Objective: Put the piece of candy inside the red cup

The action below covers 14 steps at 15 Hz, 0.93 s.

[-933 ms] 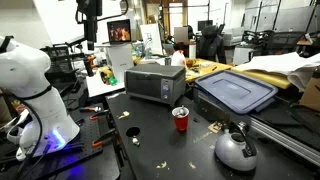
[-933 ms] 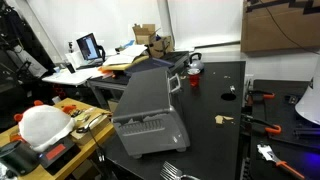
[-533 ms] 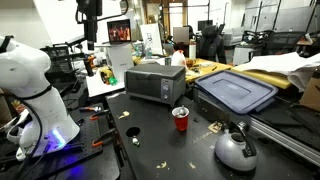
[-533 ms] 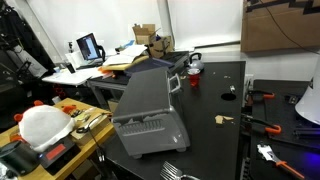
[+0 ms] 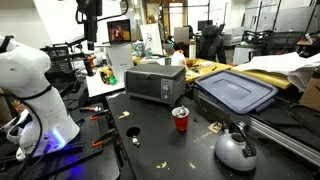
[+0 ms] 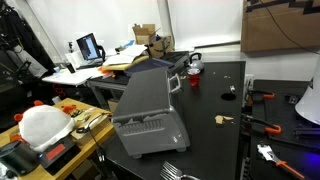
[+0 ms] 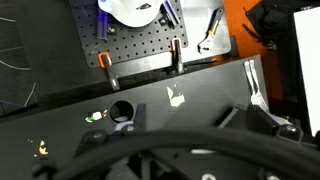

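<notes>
The red cup (image 5: 181, 120) stands upright on the black table in front of the grey toaster oven (image 5: 155, 82); it also shows in an exterior view (image 6: 195, 82). The candy, a small white and green piece (image 5: 132, 131), lies on the table between the cup and the white robot base; it also shows in an exterior view (image 6: 222, 119) and in the wrist view (image 7: 176, 97). My gripper (image 7: 196, 105) hangs high above the table, open and empty, with the candy far below outside its fingers. The gripper shows in an exterior view.
A silver kettle (image 5: 236, 150) stands near the table's front corner. A blue-lidded bin (image 5: 236, 92) sits beside the toaster oven. Small pale scraps (image 5: 213, 128) lie scattered on the table. The white robot base (image 5: 35, 95) and orange clamps (image 7: 174, 52) line the table edge.
</notes>
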Each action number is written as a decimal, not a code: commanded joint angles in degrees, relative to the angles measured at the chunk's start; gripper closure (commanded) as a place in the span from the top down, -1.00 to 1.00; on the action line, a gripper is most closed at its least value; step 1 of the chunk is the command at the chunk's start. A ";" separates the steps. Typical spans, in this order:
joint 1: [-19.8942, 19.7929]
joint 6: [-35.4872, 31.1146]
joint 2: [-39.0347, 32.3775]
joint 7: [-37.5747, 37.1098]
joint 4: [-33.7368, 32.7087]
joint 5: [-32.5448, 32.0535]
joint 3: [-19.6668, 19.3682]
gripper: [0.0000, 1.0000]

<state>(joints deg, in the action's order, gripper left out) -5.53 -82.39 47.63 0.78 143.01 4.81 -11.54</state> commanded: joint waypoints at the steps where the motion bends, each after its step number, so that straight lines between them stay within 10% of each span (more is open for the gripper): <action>1: -1.30 0.15 -0.25 0.79 -0.11 0.51 0.90 1.00; 14: -3.58 -6.24 -6.00 -0.70 0.90 0.84 0.39 1.00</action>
<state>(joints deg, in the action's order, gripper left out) -7.52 -85.94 43.95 0.81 143.66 4.81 -11.35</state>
